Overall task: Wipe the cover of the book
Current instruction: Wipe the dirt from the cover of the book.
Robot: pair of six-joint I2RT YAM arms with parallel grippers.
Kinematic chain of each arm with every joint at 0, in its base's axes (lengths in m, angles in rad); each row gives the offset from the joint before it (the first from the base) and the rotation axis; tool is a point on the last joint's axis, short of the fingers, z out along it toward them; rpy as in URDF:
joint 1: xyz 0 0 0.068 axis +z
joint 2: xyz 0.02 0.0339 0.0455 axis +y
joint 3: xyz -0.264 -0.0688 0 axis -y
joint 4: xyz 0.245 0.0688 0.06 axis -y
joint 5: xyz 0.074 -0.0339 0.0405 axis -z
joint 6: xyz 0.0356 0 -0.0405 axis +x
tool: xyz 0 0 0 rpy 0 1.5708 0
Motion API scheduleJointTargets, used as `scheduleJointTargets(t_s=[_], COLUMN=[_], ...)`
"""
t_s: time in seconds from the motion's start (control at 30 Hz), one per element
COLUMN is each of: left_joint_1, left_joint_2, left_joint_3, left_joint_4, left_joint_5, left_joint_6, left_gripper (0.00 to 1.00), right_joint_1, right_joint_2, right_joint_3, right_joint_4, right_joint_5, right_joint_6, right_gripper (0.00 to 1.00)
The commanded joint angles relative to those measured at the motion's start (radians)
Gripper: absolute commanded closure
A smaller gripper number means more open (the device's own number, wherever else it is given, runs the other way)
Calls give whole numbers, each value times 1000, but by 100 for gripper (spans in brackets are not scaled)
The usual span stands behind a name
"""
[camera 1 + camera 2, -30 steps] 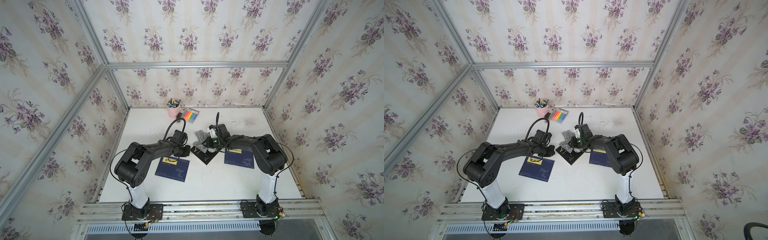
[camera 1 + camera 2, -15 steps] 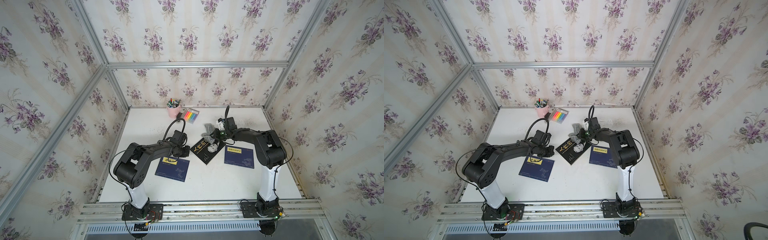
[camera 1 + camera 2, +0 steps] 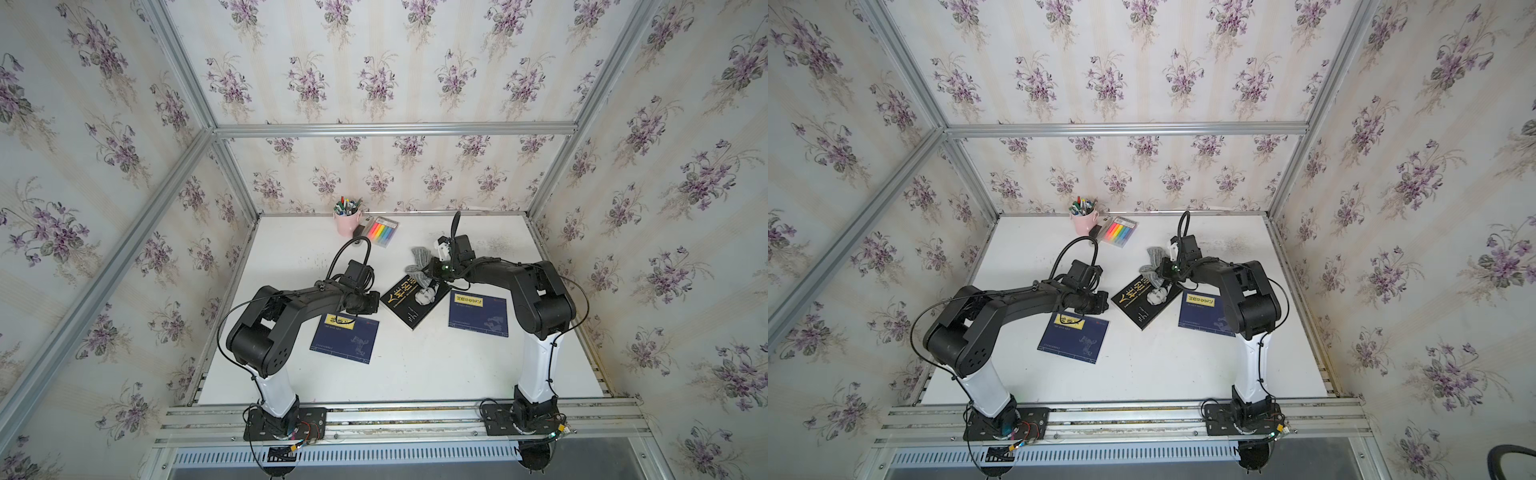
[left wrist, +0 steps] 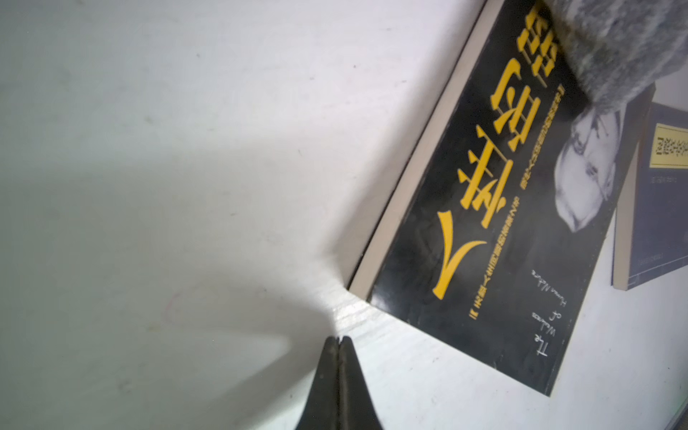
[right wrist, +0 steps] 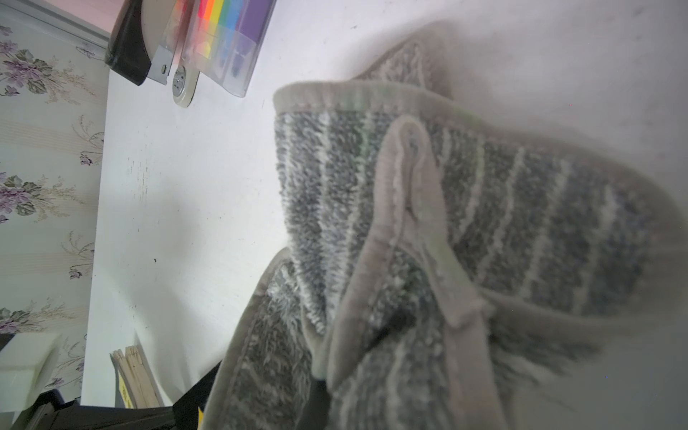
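Note:
The book (image 3: 409, 305) (image 3: 1138, 303) lies aslant in the middle of the table, with a black cover, yellow characters and a pale face printed on it. A grey striped cloth (image 3: 420, 266) (image 5: 502, 223) drapes over its far end and onto the table behind. My right gripper (image 3: 431, 272) (image 3: 1163, 271) is shut on the cloth, its fingers buried in the folds. My left gripper (image 4: 338, 339) (image 3: 376, 303) is shut and empty, low over the table just off the book's (image 4: 484, 223) near left corner.
Two blue books lie flat, one (image 3: 345, 338) under my left arm and one (image 3: 478, 316) under my right arm beside the black book. A pink pen cup (image 3: 347, 220) and a case of coloured markers (image 3: 381, 232) stand at the back edge.
My right gripper has dragged the cloth over the book's far end toward the back of the table, so more of the cover shows. The left arm has stayed still.

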Motion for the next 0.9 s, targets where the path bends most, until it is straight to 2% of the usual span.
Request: scheduleJointTargets(t_s=[0.0, 0.2, 0.27, 0.63, 0.83, 0.87], left_joint_1=[1, 0, 0, -12, -20, -23], left_joint_2=[-4, -10, -18, -102, -35, -21], left_joint_3=[7, 12, 14, 16, 40, 39], left_joint_4=[4, 6, 2, 3, 0, 5], left_joint_5=[8, 15, 15, 23, 35, 65], left_joint_6=[12, 9, 10, 8, 15, 13], left_gripper=[98, 98, 98, 97, 97, 97], right_joint_1=[51, 176, 178, 178, 178, 177], right_joint_2=[-4, -30, -36, -53, -47, -47], right_joint_3=[-51, -150, -168, -141, -134, -130], right_joint_4=[-76, 23, 53, 8, 13, 10], right_joint_5=[-4, -50, -76, -44, -43, -39], right_joint_6=[14, 65, 87, 60, 63, 61], right_gripper=[100, 100, 100, 100, 100, 100])
